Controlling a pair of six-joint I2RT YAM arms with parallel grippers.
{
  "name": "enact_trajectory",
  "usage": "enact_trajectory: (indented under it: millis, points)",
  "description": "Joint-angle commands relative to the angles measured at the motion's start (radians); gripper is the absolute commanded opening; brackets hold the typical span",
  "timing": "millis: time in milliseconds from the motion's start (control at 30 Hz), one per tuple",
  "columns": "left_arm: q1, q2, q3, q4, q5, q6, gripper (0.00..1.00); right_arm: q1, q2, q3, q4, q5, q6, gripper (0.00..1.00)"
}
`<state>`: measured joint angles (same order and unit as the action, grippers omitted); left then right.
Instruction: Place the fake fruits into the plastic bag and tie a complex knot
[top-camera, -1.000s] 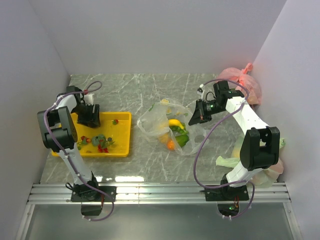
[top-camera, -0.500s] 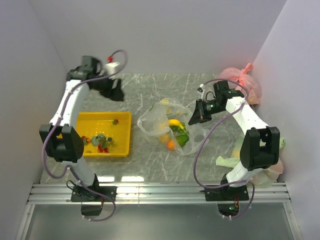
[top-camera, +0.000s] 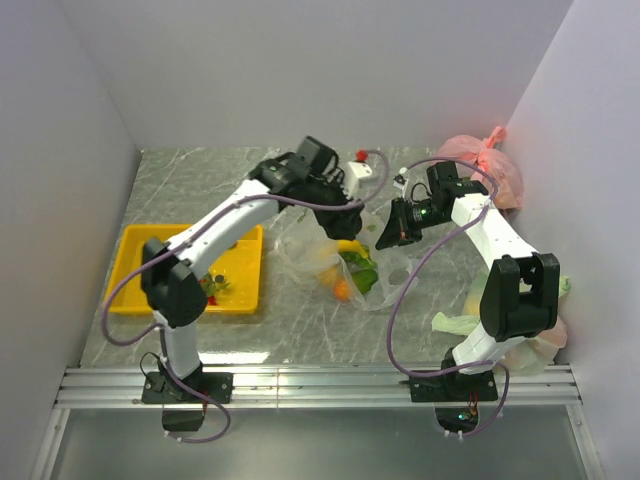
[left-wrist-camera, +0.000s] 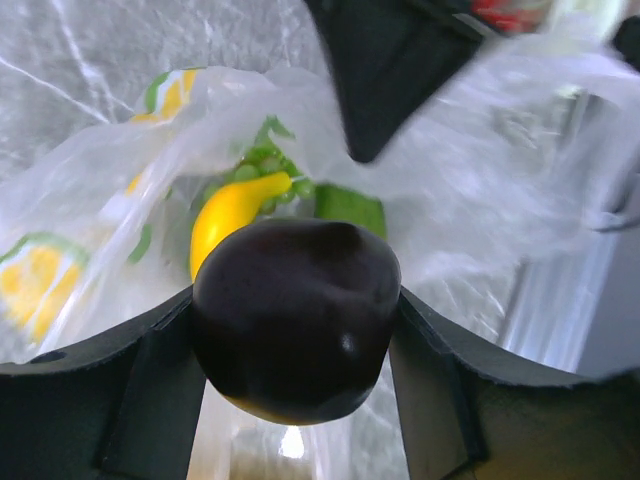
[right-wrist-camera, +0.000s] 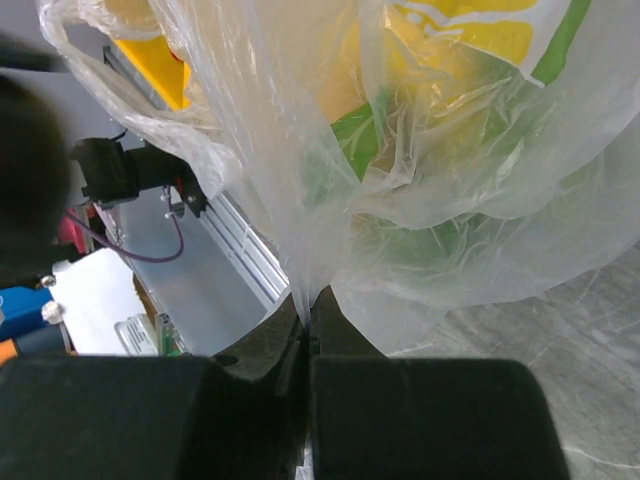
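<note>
The clear plastic bag (top-camera: 305, 240) lies open mid-table with a banana (top-camera: 350, 246), an orange (top-camera: 342, 290) and green fruit (top-camera: 364, 276) inside. My left gripper (top-camera: 338, 214) hangs over the bag's mouth, shut on a round fruit (left-wrist-camera: 295, 315) that is dark purple-black all over. Below it in the left wrist view are the banana (left-wrist-camera: 232, 207) and the grapes (left-wrist-camera: 262, 162) inside the bag (left-wrist-camera: 90, 180). My right gripper (top-camera: 386, 234) is shut on the bag's right edge and holds it up; the film (right-wrist-camera: 300, 200) is pinched between its fingertips (right-wrist-camera: 305, 303).
The yellow tray (top-camera: 135, 282) sits at the left with small red berries (top-camera: 209, 292) and green bits in it. A pink knotted bag (top-camera: 482, 165) is at the back right. Pale green bags (top-camera: 455, 322) lie beside the right arm's base.
My left arm has swung from the yellow tray up and across to the right, ending above the bag with the round fruit. The right gripper has stayed put on the bag.
</note>
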<state>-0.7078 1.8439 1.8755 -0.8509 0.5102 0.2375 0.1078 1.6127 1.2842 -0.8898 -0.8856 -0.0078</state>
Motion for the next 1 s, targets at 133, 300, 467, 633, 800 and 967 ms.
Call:
enact_trajectory:
  millis: [133,300,467,633,800,967]
  points:
    - [-0.068,0.198,0.172,0.03,-0.147,-0.046,0.89,-0.005,-0.036,0.006,0.012,-0.046,0.002,0.0]
    - [-0.045,0.128,0.137,0.0,-0.156,-0.03,0.98,-0.01,-0.028,0.013,0.012,-0.044,0.002,0.0]
    - [0.179,-0.087,0.004,-0.01,0.051,-0.099,0.95,-0.011,-0.023,0.017,0.009,-0.035,-0.004,0.0]
    - [0.425,-0.34,-0.249,-0.078,0.047,0.028,0.95,-0.01,-0.031,0.0,0.02,-0.021,-0.012,0.0]
    - [0.662,-0.367,-0.387,-0.275,-0.065,0.236,0.91,-0.013,-0.033,-0.016,0.011,-0.013,-0.024,0.0]
    - [0.766,-0.357,-0.565,-0.282,-0.218,0.283,0.92,-0.011,-0.03,-0.026,0.017,-0.012,-0.027,0.0]
